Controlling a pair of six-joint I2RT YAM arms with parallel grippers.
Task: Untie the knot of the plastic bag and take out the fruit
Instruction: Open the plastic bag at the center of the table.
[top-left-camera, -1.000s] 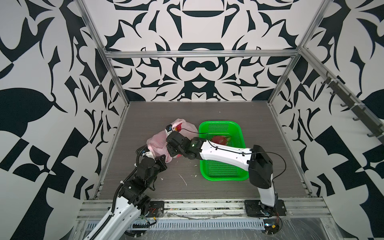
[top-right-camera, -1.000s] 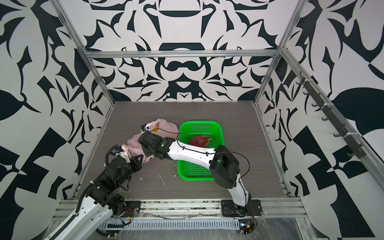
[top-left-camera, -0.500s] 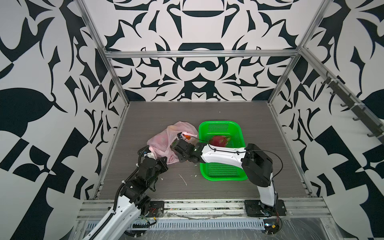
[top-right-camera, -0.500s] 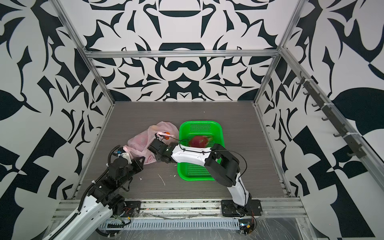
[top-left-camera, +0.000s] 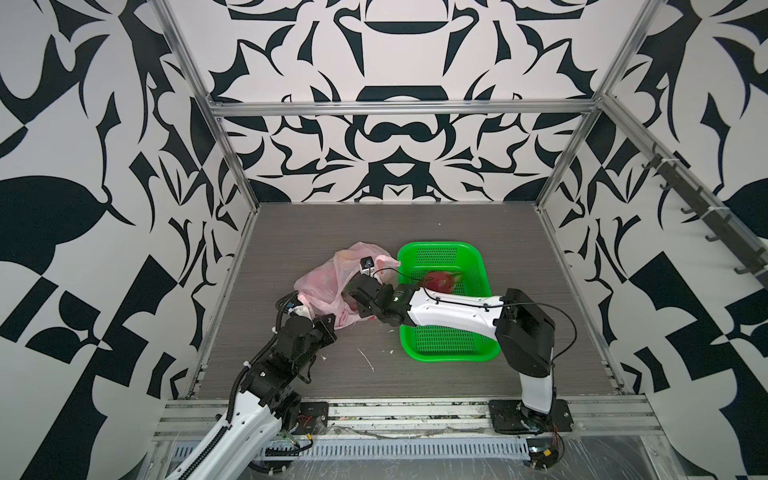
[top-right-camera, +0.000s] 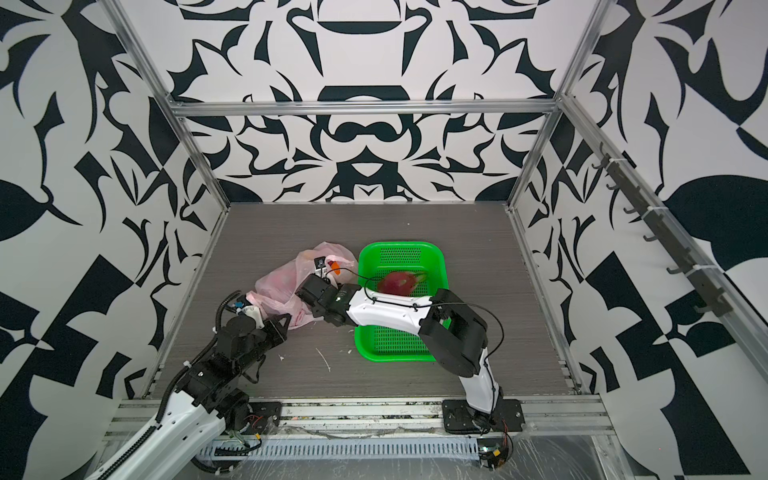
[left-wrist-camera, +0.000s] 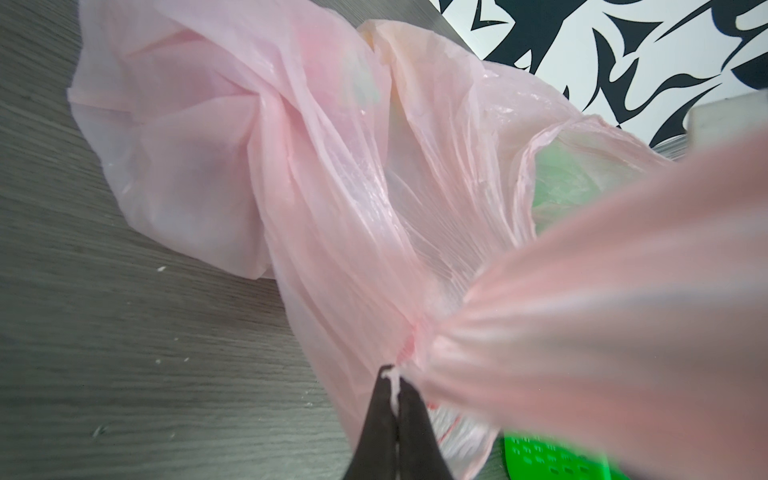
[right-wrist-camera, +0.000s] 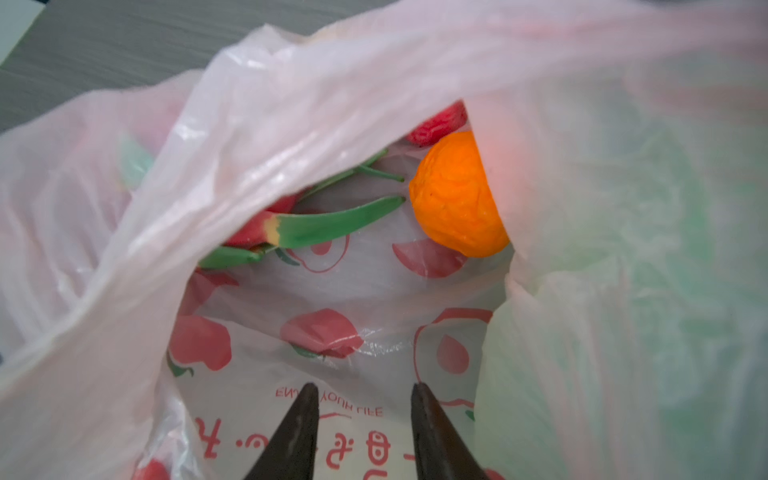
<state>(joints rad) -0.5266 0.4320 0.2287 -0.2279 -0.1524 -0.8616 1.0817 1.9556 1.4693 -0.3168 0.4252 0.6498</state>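
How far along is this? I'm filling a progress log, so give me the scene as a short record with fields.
bag: pink plastic bag, mouth open
left claw: shut on the plastic bag, pinching a gathered fold
right claw: open, empty, reaching into the bag mouth
inside bag: orange ball, dragon fruit in the bag, bumpy red fruit partly hidden by plastic
basket: green basket beside the bag
inside basket: dragon fruit in the basket
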